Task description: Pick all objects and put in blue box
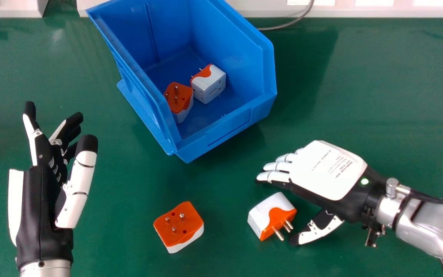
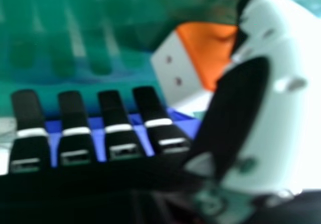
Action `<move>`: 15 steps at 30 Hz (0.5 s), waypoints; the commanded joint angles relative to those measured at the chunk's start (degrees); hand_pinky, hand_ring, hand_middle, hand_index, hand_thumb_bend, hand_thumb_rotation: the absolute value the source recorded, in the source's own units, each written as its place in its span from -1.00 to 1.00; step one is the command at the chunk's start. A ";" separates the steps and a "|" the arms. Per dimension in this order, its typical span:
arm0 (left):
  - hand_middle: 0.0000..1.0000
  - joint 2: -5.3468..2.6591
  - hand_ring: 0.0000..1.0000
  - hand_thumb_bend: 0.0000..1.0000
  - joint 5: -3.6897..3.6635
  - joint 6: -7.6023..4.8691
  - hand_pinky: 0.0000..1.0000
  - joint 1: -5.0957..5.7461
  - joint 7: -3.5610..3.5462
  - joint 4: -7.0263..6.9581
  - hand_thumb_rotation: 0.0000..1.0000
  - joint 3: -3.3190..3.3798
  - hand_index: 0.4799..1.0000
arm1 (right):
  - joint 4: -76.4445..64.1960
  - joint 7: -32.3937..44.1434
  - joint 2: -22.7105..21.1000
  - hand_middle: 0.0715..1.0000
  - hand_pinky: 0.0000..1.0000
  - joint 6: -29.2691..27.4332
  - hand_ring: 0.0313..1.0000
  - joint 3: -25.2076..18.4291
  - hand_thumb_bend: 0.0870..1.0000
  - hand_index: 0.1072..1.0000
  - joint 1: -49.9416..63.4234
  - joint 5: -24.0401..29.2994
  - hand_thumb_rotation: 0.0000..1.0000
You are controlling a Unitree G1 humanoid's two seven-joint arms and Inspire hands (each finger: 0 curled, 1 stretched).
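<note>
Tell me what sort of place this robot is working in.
Probably a lab or workshop bench set up for robot trials: a plain green work surface, a blue parts box with orange-and-white plug adapters inside, and a loose grey cable at the surface's far edge.

I found a green work surface (image 1: 360, 96) beneath me, smooth and slightly glossy, with soft shadows and a faint pale glint toward the left. Along its far edge I noted a whitish border (image 1: 379, 11), interrupted by a dark gap left of centre. Bright rectangular patches (image 1: 437, 2) lay on the border at the right. A thin grey cable (image 1: 287, 25) curved over it onto the green.
</note>
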 commanded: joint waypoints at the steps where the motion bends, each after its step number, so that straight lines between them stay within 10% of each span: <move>1: 0.76 0.36 0.79 0.12 0.12 0.02 0.71 0.40 0.29 -2.09 0.51 0.29 0.54 | 0.70 -2.62 0.41 0.61 0.35 0.39 0.57 0.88 -0.22 0.55 -1.52 -0.98 -0.07; 15: 0.78 0.77 0.81 0.15 -0.86 2.14 0.74 -0.30 -0.50 -3.30 0.51 0.54 0.59 | 4.32 -8.84 1.01 0.55 0.26 3.05 0.51 5.04 -0.26 0.50 -2.07 -3.51 -0.09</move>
